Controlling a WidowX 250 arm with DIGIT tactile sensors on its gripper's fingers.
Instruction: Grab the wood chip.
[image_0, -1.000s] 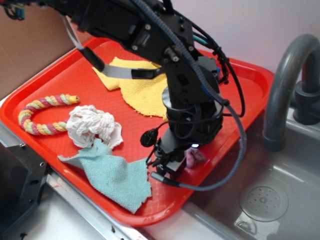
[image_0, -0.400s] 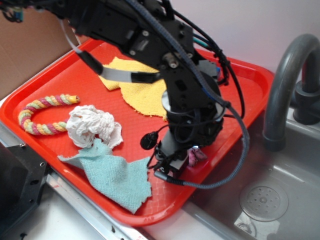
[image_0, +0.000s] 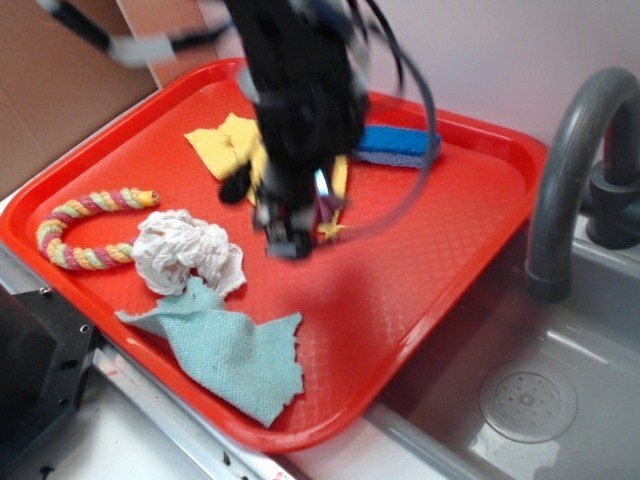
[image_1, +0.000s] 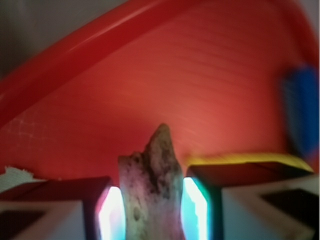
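Pale wall (image_0: 520, 50) behind my gripper (image_0: 300, 225), brown cardboard panel (image_0: 60, 70) off to its far side, grey metal sink basin (image_0: 560, 370) past it, round drain (image_0: 527, 402) in the floor, dark grey faucet arch (image_0: 570, 150) over it, soft even light

Rough, weathered wood chip (image_1: 150, 190); red plastic tray (image_0: 440, 250) with fine grid texture; frayed teal cloth (image_0: 230, 350); crumpled white paper (image_0: 185, 250); braided rope (image_0: 85, 225).
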